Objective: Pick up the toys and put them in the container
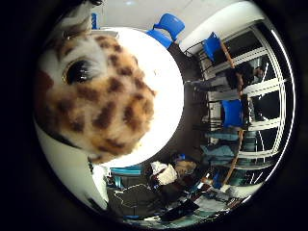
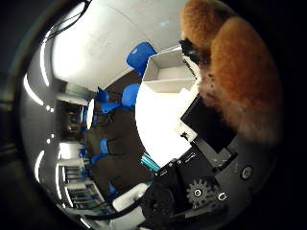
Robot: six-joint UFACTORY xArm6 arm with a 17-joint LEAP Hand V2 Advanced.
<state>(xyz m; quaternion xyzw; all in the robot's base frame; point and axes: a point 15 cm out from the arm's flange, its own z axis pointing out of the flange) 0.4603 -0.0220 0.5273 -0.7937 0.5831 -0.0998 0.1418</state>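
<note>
A plush giraffe toy [image 1: 96, 96], cream and tan with brown spots and a black eye, fills much of the little finger side view, very close to my palm. Its orange-brown fur [image 2: 240, 72] also shows in the thumb side view, pressed against the black and geared parts of my hand [image 2: 201, 158]. The fingers curl against the toy and hold it above the round white table [image 1: 166, 86]. A white open box, the container [image 2: 165, 72], stands on the table beyond the toy. It looks empty as far as its inside shows.
Blue chairs [image 1: 168, 24] stand around the table's far side, and more [image 2: 139, 55] stand behind the container. A dark floor lies past the table edge. Glass doors and clutter [image 1: 168, 173] lie off to one side.
</note>
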